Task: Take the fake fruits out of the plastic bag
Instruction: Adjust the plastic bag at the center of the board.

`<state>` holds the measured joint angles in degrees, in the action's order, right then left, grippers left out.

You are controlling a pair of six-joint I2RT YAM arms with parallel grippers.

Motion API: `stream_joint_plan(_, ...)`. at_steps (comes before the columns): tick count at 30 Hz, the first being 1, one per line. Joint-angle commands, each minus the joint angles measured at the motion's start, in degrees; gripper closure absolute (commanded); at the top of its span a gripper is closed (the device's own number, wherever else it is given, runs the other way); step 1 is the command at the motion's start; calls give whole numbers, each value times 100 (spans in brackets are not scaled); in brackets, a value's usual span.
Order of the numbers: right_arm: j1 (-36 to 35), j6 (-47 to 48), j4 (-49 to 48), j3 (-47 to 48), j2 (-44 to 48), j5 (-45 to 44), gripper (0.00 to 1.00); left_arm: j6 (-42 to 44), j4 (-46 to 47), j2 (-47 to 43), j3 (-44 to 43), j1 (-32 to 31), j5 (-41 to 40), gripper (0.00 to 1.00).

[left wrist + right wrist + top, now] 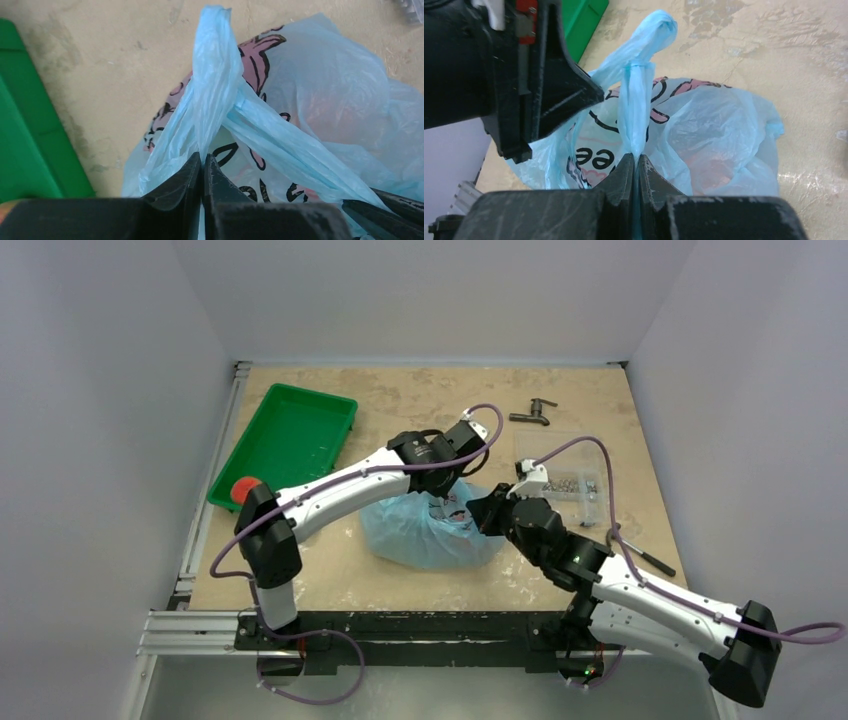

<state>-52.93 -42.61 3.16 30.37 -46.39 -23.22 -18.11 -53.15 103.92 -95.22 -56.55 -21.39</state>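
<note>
The light-blue plastic bag point(425, 535) lies on the table between both arms, its pink-and-black print facing up. My left gripper point(202, 161) is shut on one bag handle point(212, 85), which is pulled taut. My right gripper point(636, 162) is shut on the other handle point(636, 100). In the top view the left gripper point(445, 487) and the right gripper point(482, 510) meet over the bag's far side. A reddish fruit shows dimly through the bag point(719, 170). A red fruit point(243, 490) sits at the green tray's near corner, partly behind my left arm. The other fruits are hidden.
A green tray point(290, 435) stands at the left. A clear box of small metal parts point(562, 482) sits right of the bag. A dark metal tap point(532, 416) lies at the back. A black tool point(652, 560) lies at the right edge.
</note>
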Motion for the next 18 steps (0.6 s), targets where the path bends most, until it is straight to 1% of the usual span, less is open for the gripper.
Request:
stream_joint_plan(1, -7, -64, 106, 491, 43, -567, 100, 312, 47, -341, -634, 110, -764, 100)
stream_joint_plan(3, 1, -12, 55, 626, 7, -845, 100, 439, 255, -533, -759, 308, -677, 100)
stream_joint_plan(6, 14, 343, -91, 1041, -235, -1279, 100, 612, 620, -837, -1042, 751, -225, 100)
stream_joint_plan(9, 133, 651, 119, 1675, -578, -1796, 100, 677, 986, -1209, -1262, 1142, 170, 100)
stream_joint_plan(11, 226, 888, 163, 1941, -694, -1997, 100, 694, 1218, -1496, -1269, 1282, 455, 100)
stream_joint_plan(13, 256, 1215, -15, 1956, -678, -2153, 100, 633, 1584, -1875, -992, 1349, 647, 100)
stream_joint_plan(15, 257, 1467, -114, 1853, -598, -2019, 100, 510, 1876, -2322, -437, 1366, 1011, 100)
stream_joint_plan(17, 257, 1524, 87, 1761, -450, -1472, 100, 240, 2071, -2773, 253, 1366, 1386, 100)
stream_joint_plan(18, 250, 1633, 118, 1676, -343, -1006, 99, 69, 2188, -3025, 650, 1366, 1457, 100)
